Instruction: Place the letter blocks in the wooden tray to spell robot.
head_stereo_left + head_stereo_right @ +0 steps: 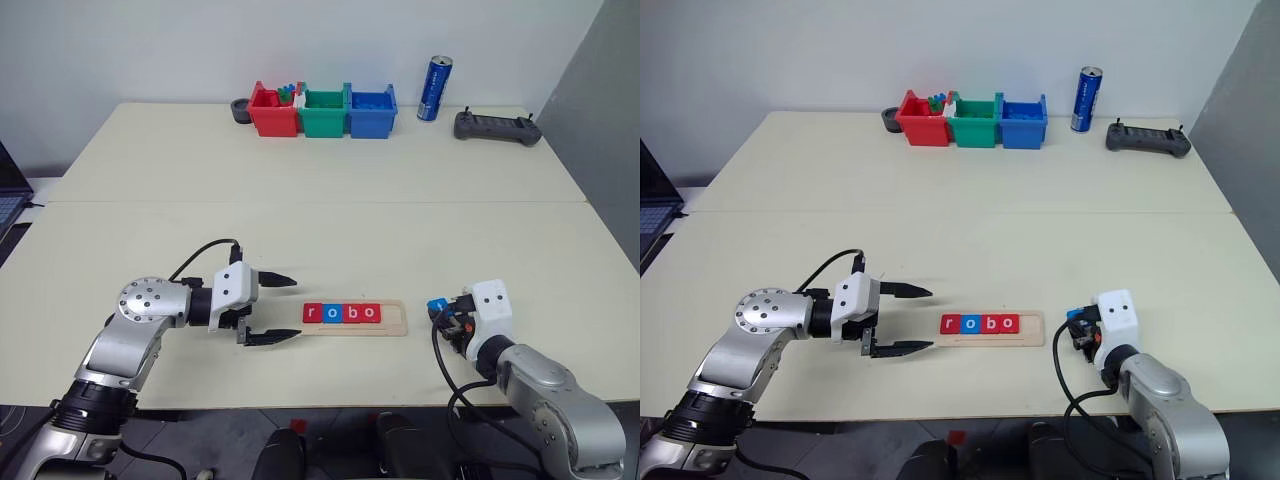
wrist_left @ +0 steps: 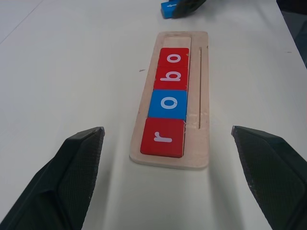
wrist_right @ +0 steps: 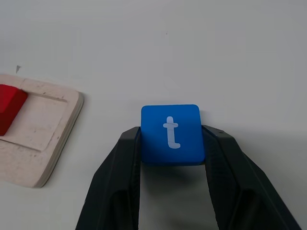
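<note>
**A:** Where do the blocks sit? The wooden tray near the table's front edge has r, o, b, o lined up, last slot bare.

**B:** The blue t block is pinched between the right gripper's fingers, just right of the tray. The left gripper gapes wide at the tray's other end, holding nothing.

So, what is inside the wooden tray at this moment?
The wooden tray holds four letter blocks in a row, reading r, o, b, o: red, blue, red, red. The last slot, at the robot's right end, is bare wood. The groove floor under the blocks is covered.
</note>
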`<control>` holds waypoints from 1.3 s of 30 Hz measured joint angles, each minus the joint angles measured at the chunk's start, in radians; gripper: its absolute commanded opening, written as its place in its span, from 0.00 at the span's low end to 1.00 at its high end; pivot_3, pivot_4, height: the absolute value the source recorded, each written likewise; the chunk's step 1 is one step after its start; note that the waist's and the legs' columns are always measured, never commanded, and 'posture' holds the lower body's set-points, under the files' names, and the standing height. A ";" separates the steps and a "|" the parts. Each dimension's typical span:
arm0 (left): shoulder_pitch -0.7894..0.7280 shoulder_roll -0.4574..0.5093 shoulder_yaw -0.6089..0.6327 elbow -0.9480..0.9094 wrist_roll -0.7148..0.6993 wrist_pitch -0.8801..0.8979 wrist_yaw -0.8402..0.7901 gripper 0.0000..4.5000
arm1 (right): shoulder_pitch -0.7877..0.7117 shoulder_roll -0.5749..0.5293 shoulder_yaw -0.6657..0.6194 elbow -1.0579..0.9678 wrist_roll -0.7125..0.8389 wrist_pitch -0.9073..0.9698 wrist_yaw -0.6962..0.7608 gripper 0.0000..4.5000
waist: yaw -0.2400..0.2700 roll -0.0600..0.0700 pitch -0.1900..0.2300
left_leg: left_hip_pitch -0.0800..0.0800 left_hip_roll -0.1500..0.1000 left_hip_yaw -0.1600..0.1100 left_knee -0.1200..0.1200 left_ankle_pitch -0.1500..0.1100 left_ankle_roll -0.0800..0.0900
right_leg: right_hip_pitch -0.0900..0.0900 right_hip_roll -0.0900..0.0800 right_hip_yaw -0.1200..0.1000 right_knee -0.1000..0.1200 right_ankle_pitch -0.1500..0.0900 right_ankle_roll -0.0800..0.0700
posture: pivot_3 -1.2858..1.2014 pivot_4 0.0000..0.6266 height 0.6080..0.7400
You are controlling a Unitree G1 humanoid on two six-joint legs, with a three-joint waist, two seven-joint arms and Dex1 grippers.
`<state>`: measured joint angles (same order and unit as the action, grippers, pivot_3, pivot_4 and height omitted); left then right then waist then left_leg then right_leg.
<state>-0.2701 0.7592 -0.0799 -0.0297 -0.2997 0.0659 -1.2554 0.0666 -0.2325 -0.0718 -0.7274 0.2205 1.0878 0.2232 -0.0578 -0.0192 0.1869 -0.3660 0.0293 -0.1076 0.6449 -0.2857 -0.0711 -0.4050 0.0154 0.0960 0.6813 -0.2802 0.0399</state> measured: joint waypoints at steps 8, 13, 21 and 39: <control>-0.025 -0.018 -0.005 -0.016 -0.001 0.042 0.009 1.00 | -0.013 0.054 0.002 0.023 0.026 -0.037 -0.026 0.80 | -0.001 0.000 0.000 | 0.000 0.000 0.000 0.000 0.000 0.000 | 0.000 0.000 0.000 0.000 -0.001 0.002 | 0.52 0.24 1.00; -0.038 -0.019 -0.017 -0.057 -0.001 0.092 0.023 1.00 | -0.060 0.047 -0.044 0.008 0.055 -0.032 -0.027 0.99 | -0.001 0.000 0.000 | 0.000 0.000 0.000 0.000 0.000 0.000 | 0.000 0.000 0.000 0.000 0.000 0.000 | 0.52 0.24 1.00; -0.063 -0.019 -0.022 -0.079 -0.001 0.122 0.021 1.00 | -0.124 -0.375 -0.067 0.016 0.171 -0.083 0.311 0.99 | 0.000 0.000 0.000 | 0.000 0.000 0.000 0.000 0.000 0.000 | 0.000 0.000 0.000 -0.001 0.000 -0.001 | 0.52 0.24 1.00; -0.075 -0.020 -0.040 -0.050 0.017 0.096 0.025 1.00 | -0.408 -0.657 0.296 0.630 -0.044 -0.715 0.906 0.99 | 0.000 -0.001 0.001 | 0.000 0.000 0.001 0.001 0.000 0.000 | 0.000 0.000 0.000 -0.001 0.002 -0.002 | 0.52 0.24 1.00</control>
<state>-0.3455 0.7395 -0.1200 -0.0800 -0.2829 0.1620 -1.2301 -0.3411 -0.8894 0.2246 -0.0973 0.1764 0.3730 1.1292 -0.0576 -0.0198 0.1877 -0.3663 0.0290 -0.1065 0.6459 -0.2858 -0.0708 -0.4046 0.0152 0.0965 0.6804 -0.2783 0.0375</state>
